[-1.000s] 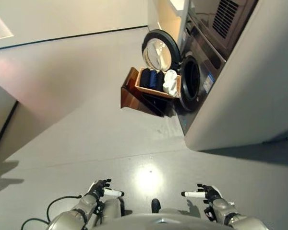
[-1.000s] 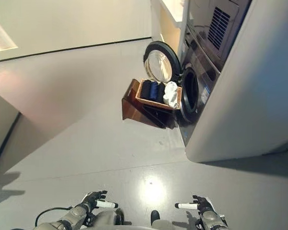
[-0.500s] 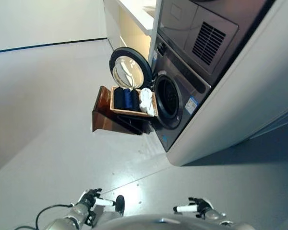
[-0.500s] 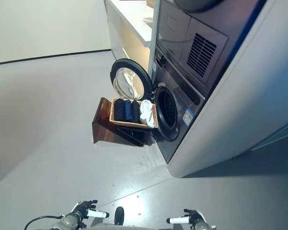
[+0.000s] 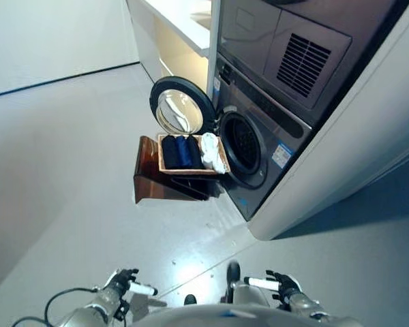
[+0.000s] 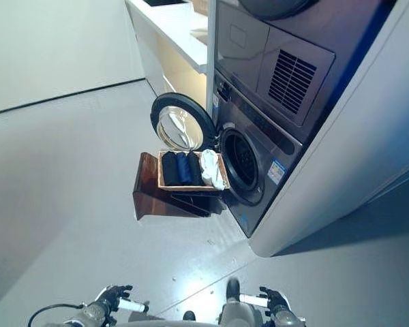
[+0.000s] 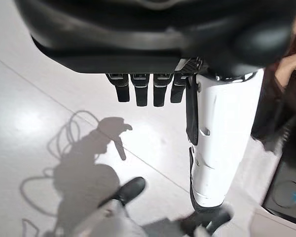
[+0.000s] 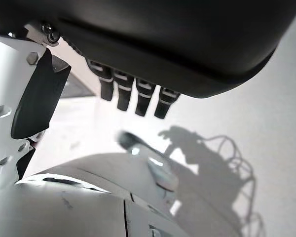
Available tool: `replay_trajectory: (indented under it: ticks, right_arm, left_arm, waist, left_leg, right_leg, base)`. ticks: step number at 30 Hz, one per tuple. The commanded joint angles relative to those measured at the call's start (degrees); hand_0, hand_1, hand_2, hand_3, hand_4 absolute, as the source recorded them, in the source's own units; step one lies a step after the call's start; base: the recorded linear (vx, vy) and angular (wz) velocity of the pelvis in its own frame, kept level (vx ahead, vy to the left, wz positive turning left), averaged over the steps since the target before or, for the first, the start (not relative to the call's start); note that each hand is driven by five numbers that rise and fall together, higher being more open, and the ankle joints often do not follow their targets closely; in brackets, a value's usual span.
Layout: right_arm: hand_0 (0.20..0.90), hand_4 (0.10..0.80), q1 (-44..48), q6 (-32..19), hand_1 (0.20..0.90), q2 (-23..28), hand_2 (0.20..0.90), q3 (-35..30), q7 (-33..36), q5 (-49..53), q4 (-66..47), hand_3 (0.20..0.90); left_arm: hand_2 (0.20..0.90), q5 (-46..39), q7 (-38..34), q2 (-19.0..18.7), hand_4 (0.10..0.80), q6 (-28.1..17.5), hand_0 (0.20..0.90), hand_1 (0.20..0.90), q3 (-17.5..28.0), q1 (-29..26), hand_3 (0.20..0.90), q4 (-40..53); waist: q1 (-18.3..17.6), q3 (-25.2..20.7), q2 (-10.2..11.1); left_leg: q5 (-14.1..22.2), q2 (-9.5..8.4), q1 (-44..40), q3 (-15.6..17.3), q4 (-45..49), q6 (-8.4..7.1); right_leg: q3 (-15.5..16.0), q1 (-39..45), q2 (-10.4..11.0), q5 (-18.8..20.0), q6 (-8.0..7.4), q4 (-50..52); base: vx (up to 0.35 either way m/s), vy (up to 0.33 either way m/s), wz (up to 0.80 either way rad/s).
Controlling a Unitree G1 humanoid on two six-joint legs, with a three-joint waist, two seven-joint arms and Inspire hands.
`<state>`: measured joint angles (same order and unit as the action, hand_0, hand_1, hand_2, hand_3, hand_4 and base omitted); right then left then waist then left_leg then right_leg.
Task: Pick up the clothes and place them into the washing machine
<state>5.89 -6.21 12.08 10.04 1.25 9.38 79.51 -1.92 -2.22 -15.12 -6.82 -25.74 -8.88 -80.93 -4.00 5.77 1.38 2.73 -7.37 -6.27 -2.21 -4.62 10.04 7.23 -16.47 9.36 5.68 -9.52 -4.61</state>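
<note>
A wooden basket (image 5: 165, 155) sits on a brown stand (image 5: 152, 181) in front of the washing machine (image 5: 264, 159). It holds dark blue clothes (image 5: 181, 150) and a white cloth (image 5: 213, 152). The machine's round door (image 5: 179, 109) stands wide open beside the dark drum opening (image 5: 243, 144). My left hand (image 5: 123, 280) and right hand (image 5: 281, 283) hang low at the near edge, far from the basket. In the wrist views the left fingers (image 7: 147, 92) and right fingers (image 8: 133, 96) are relaxed and hold nothing.
A second appliance with a vent grille (image 5: 307, 63) is stacked above the washer. A white counter (image 5: 179, 20) runs along the far wall behind the door. Grey floor (image 5: 68, 157) stretches between me and the basket.
The whole picture has shifted, so the camera has moved; the basket and machine now sit nearer the middle. Both hands stay low and hold nothing.
</note>
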Motion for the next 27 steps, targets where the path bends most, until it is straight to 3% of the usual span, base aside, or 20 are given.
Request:
replay_trajectory:
  ticks: [1, 5, 9, 11, 12, 14, 15, 18, 20, 22, 24, 25, 27]
  right_arm:
    - [0.900, 0.800, -3.70, 1.69, 0.900, 4.69, 0.900, 2.62, 1.79, -2.99, 3.78, 0.900]
    - [0.900, 0.800, -3.58, 1.60, 0.900, 4.53, 0.900, 2.82, 1.79, -2.26, 4.05, 0.900]
    - [0.900, 0.800, -2.98, 0.89, 0.900, 4.73, 0.900, 3.11, 1.52, -0.37, 3.28, 0.900]
    - [0.900, 0.800, -2.70, 0.89, 0.900, 4.83, 0.900, 3.08, 1.27, 0.34, 2.97, 0.900]
    - [0.900, 0.800, -2.70, 0.89, 0.900, 4.83, 0.900, 3.08, 1.27, 0.34, 2.97, 0.900]
    - [0.900, 0.800, -1.99, 1.05, 0.900, 5.38, 0.900, 3.07, 1.38, 0.99, 2.63, 0.900]
    - [0.900, 0.800, -1.58, 1.28, 0.900, 5.49, 0.900, 3.27, 1.48, 0.89, 2.51, 0.900]
    - [0.900, 0.800, -1.08, 1.42, 0.900, 5.64, 0.900, 3.32, 1.79, 1.19, 2.82, 0.900]
    - [0.900, 0.800, -1.06, 1.25, 0.900, 5.65, 0.900, 3.39, 2.12, 1.34, 3.03, 0.900]
    - [0.900, 0.800, -0.95, 0.99, 0.900, 5.86, 0.900, 3.75, 2.14, 1.32, 3.22, 0.900]
    - [0.900, 0.800, -0.91, 0.84, 0.900, 5.78, 0.900, 4.22, 2.13, 1.27, 2.98, 0.900]
    - [0.900, 0.800, -0.97, 0.68, 0.900, 5.81, 0.900, 4.48, 2.18, 1.29, 3.11, 0.900]
    - [0.900, 0.800, -0.87, 0.65, 0.900, 5.86, 0.900, 4.76, 2.18, 1.18, 2.96, 0.900]
  left_arm:
    - [0.900, 0.45, -0.26, -1.33, 0.800, -3.12, 0.900, 0.900, 0.89, -1.01, 0.900, 2.66]
    - [0.900, 0.22, -0.26, 0.38, 0.800, -2.67, 0.900, 0.900, 0.38, -0.93, 0.900, 1.52]
    - [0.900, -0.41, 0.03, 1.17, 0.800, -2.74, 0.900, 0.900, -0.01, -0.64, 0.900, 2.37]
    - [0.900, -0.65, 0.14, 1.35, 0.800, -2.63, 0.900, 0.900, 0.16, -0.67, 0.900, 2.83]
    - [0.900, -0.65, 0.14, 1.36, 0.800, -2.62, 0.900, 0.900, 0.16, -0.68, 0.900, 2.84]
    - [0.900, -0.78, 0.06, 1.71, 0.800, -2.43, 0.900, 0.900, 0.22, -0.65, 0.900, 3.20]
    - [0.900, -0.95, -0.05, 1.73, 0.800, -2.29, 0.900, 0.900, 0.25, -0.59, 0.900, 3.44]
    - [0.900, -1.27, -0.56, 1.78, 0.800, -2.25, 0.900, 0.900, 0.62, -0.20, 0.900, 3.04]
    - [0.900, -1.13, -0.95, 1.93, 0.800, -2.16, 0.900, 0.900, 0.89, 0.34, 0.900, 2.01]
    - [0.900, -1.29, -0.99, 2.19, 0.800, -2.17, 0.900, 0.900, 1.23, 0.86, 0.900, 1.11]
    - [0.900, -1.43, -1.06, 2.33, 0.800, -2.07, 0.900, 0.900, 1.27, 1.24, 0.900, 0.74]
    - [0.900, -1.44, -0.97, 2.40, 0.800, -2.19, 0.900, 0.900, 1.32, 1.57, 0.900, 0.45]
    - [0.900, -1.50, -0.94, 2.50, 0.800, -2.12, 0.900, 0.900, 1.37, 1.76, 0.900, 0.27]
  waist:
    - [-2.05, -1.52, -0.04]
    - [-2.46, -4.39, -1.01]
    - [-2.33, -6.30, -2.22]
    - [-1.88, -5.97, -1.92]
    - [-1.90, -5.93, -1.99]
    - [-0.77, -4.47, -0.80]
    - [-0.47, -4.03, -0.38]
    - [1.37, -3.27, 0.80]
    - [2.63, -2.85, 0.94]
    - [3.79, -2.51, 0.40]
    - [4.76, -2.21, -0.68]
    - [5.54, -2.13, -0.95]
    - [5.91, -1.90, -1.12]
  left_leg:
    - [8.95, 3.96, -6.16, -2.77, 4.98, -9.47]
    - [7.68, 7.20, -7.61, -4.34, 6.59, -11.49]
    - [-0.03, 9.43, -3.49, -4.86, 18.26, -14.88]
    - [-4.54, 9.62, 0.45, -4.54, 27.61, -15.93]
    - [-4.40, 9.68, 0.55, -4.58, 27.85, -15.94]
    - [-7.67, 7.60, 5.50, -4.82, 39.04, -15.21]
    - [-8.13, 8.81, 7.55, -2.75, 40.03, -14.82]
    - [-5.20, 11.19, 14.40, 2.46, 35.07, -13.13]
    - [-4.00, 11.60, 16.96, 3.35, 29.12, -12.85]
    - [-4.68, 11.12, 19.43, 2.27, 19.84, -13.06]
    - [-7.57, 10.96, 19.03, 0.57, 11.32, -13.66]
    - [-9.03, 10.96, 20.42, -1.65, 6.67, -13.54]
    - [-9.76, 10.94, 20.96, -2.65, 4.61, -13.65]
  right_leg:
    - [-4.23, -1.59, -3.28, 5.39, 2.75, 1.97]
    - [-4.67, 0.45, -5.59, 5.65, 4.40, 2.24]
    - [-4.18, 4.55, -8.24, 2.78, 7.01, 0.79]
    - [-4.07, 7.46, -8.74, 0.73, 8.66, 0.40]
    - [-4.02, 7.46, -8.80, 0.71, 8.67, 0.43]
    - [-5.31, 10.52, -8.26, -0.82, 10.17, 0.56]
    - [-5.16, 11.25, -7.67, -1.37, 10.35, 0.87]
    - [-6.08, 13.40, -6.67, -3.07, 10.19, 1.40]
    - [-7.06, 15.40, -6.90, -4.58, 9.53, 1.30]
    - [-7.98, 17.47, -7.72, -5.99, 8.96, 0.61]
    - [-9.20, 19.14, -9.08, -6.88, 8.68, 0.29]
    - [-10.00, 19.93, -9.59, -7.70, 8.65, 0.02]
    - [-10.66, 20.49, -9.89, -8.33, 8.52, 0.21]
  base:
    - [0.472, -0.152, 0.27]
    - [0.331, -0.206, 0.75]
    - [0.227, -0.187, 0.31]
    - [0.177, -0.165, -0.27]
    - [0.179, -0.166, -0.22]
    - [0.168, -0.161, -0.25]
    - [0.126, -0.104, -0.36]
    - [0.160, -0.044, -0.02]
    - [0.198, 0.021, 0.06]
    - [0.232, 0.047, -0.19]
    - [0.251, 0.057, -0.41]
    - [0.249, 0.054, -0.43]
    - [0.195, 0.040, -0.38]
